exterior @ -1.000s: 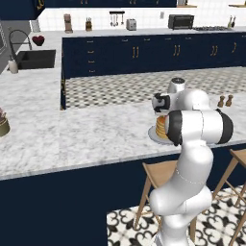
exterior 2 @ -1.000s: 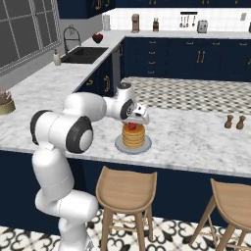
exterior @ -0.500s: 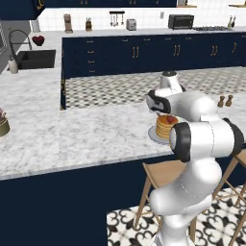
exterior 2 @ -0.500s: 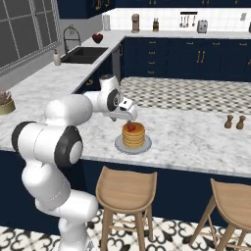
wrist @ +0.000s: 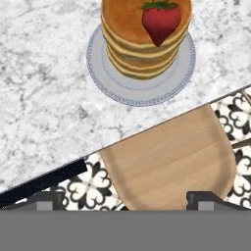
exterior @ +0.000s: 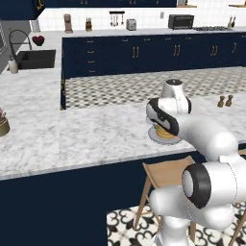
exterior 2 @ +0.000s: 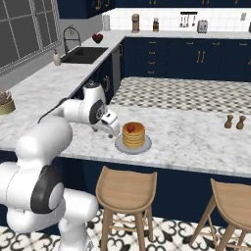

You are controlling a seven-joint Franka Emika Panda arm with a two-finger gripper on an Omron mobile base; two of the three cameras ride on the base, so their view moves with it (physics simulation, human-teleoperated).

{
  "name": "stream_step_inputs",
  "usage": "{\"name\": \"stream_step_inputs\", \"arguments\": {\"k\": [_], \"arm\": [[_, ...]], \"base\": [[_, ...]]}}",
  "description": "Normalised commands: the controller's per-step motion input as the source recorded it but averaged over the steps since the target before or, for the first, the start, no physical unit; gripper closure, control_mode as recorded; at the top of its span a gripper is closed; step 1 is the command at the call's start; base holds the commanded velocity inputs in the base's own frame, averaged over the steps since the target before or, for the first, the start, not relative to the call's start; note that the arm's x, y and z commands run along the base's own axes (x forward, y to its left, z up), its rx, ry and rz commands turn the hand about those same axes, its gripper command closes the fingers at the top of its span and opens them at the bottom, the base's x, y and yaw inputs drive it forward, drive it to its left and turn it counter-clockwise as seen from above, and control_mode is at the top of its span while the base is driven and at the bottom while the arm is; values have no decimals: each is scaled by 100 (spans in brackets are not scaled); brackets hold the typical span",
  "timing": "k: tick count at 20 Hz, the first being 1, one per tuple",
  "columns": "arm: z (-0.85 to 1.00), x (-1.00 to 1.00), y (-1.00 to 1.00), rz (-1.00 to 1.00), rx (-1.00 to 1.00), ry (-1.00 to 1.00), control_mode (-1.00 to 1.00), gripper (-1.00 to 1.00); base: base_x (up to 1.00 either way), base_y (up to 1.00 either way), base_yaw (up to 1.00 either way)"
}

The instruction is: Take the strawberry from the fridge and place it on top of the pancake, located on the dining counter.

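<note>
The strawberry point(wrist: 161, 23) sits on top of the pancake point(wrist: 142, 41), a golden stack on a pale plate point(wrist: 139, 83) near the front edge of the marble bench point(exterior 2: 191, 132); from the right base view the strawberry point(exterior 2: 130, 128) shows as a red dot on the stack point(exterior 2: 133, 135); the end effector point(exterior 2: 115, 131) hangs just left of the plate, its fingertips point(wrist: 46, 200) set wide apart and holding nothing; a wooden stool point(wrist: 169, 162) stands below the bench edge; two small brown shakers point(exterior 2: 234, 122) stand well off to the right.
</note>
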Motion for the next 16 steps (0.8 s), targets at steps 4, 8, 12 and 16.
{"name": "stream_step_inputs", "arguments": {"k": [4,8,12,16], "arm": [[-39,-98,34,1,4,2,-100,-100],[-28,-79,33,9,-9,-2,-100,-100],[-28,-43,44,9,-17,-1,-100,-100],[-28,-10,30,8,-14,2,-100,-100]], "base": [[0,0,0],[0,0,0],[0,0,0],[0,0,0]]}}
